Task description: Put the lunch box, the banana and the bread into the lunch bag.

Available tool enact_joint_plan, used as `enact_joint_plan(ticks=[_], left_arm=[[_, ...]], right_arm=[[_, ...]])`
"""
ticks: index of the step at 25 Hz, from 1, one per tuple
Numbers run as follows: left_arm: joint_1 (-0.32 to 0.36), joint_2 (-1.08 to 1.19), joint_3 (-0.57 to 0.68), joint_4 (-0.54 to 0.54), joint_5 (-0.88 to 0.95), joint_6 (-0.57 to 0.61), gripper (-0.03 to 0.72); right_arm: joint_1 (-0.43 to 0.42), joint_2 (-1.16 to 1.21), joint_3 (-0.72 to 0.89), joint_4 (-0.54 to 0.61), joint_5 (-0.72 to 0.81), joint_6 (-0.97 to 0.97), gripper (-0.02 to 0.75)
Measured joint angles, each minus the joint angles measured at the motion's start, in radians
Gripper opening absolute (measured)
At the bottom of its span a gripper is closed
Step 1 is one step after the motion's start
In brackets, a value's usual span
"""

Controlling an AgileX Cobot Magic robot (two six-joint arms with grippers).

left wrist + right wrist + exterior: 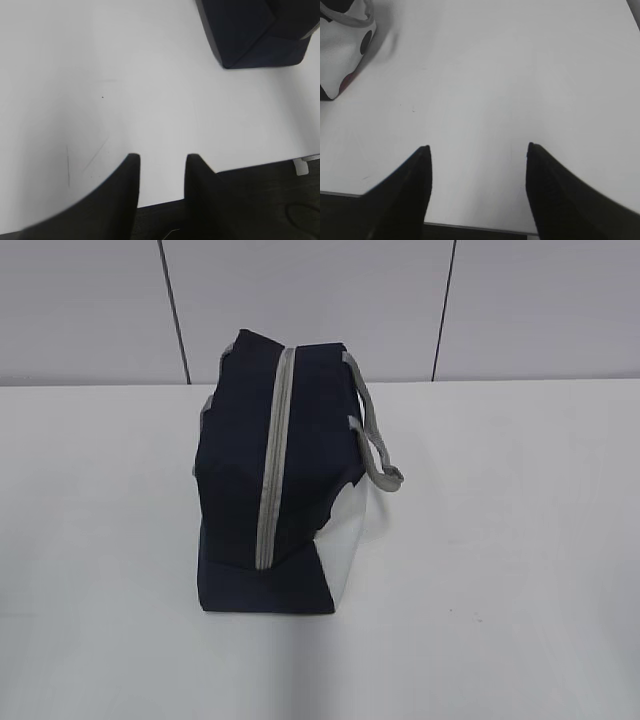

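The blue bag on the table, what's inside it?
Nothing inside can be seen. The lunch bag stands alone on the white table with its grey zipper closed along the top, so the fabric hides any contents.

A white table (pixel 520 570) carries only the zipped navy lunch bag (pixel 240 490), standing near its middle.

Even, diffuse light is seen throughout; the table (pixel 520 540) is rendered bright and nearly washed out. Only a faint shadow is cast beside the lunch bag (pixel 240 490). Wrist views are soft, fingertips (pixel 422 160) blurred.
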Motion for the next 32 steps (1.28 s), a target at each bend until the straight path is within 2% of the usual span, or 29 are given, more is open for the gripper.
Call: enact_joint_plan(ticks=[32], left_arm=[[0.003, -0.028, 0.000, 0.000, 0.000, 0.000, 0.235]], right_arm=[[0.000, -0.002, 0.000, 0.000, 0.000, 0.002, 0.438]])
